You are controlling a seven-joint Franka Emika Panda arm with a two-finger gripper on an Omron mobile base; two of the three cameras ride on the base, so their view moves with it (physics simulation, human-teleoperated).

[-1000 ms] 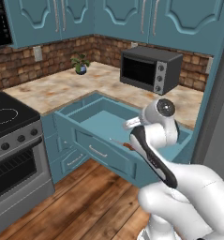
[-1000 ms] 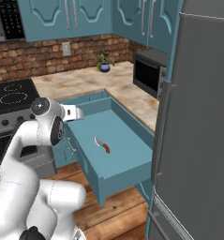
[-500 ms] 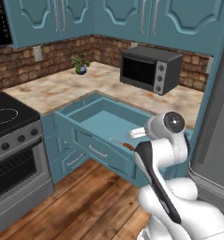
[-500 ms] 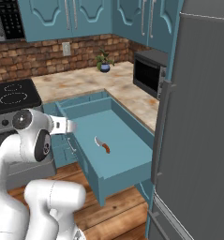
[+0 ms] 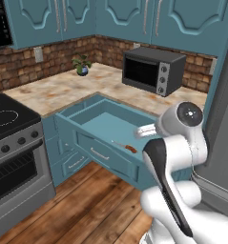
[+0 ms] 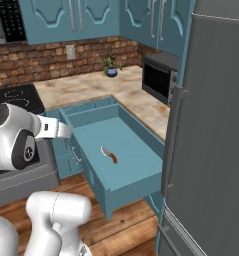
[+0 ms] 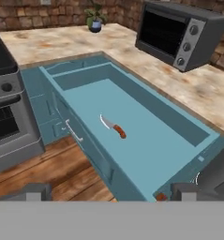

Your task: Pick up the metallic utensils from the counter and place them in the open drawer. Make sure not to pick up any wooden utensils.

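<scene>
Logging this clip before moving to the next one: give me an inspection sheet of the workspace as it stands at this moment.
Surface: counter, beige marbled stone on a teal base; no utensils seen on the parts in view.
Job's things: open drawer, pulled out, teal inside. One knife with a silver blade and reddish-brown handle lies flat on its floor, apart from the walls. No thin all-silver piece seen.
Clutter: microwave and small potted plant on the counter.
Gripper: gripper sits back from the drawer, over its front edge; fingertips far apart, nothing between them.
Cables: nothing seen.
Surroundings: stove, teal upper cabinets, brick backsplash, wooden floor, grey refrigerator.
</scene>
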